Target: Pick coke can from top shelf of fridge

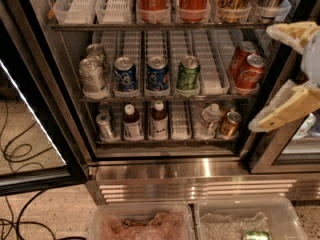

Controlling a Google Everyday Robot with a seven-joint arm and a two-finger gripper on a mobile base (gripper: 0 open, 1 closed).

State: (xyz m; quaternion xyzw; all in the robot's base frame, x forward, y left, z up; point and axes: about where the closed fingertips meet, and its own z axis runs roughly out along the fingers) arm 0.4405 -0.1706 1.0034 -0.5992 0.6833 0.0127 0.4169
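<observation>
The coke can (193, 1) is red with white script and stands on the top shelf (150, 27) of the fridge (190, 174), right of centre; its top is cut off by the frame. A plain red-orange can (152, 1) stands to its left. My gripper (261, 79) is at the right edge, in front of the fridge's right door frame. It is open and empty, with one yellowish finger (295, 34) above and the other (285, 109) below. It is lower than the coke can and to its right, level with the middle shelf.
The middle shelf holds silver cans (92, 74), two blue cans (125, 74), a green can (188, 73) and two red cans (247, 66). Bottles (159, 119) and cans stand on the lower shelf. The glass door (30, 134) stands open on the left. Two clear bins (140, 224) sit on the floor below.
</observation>
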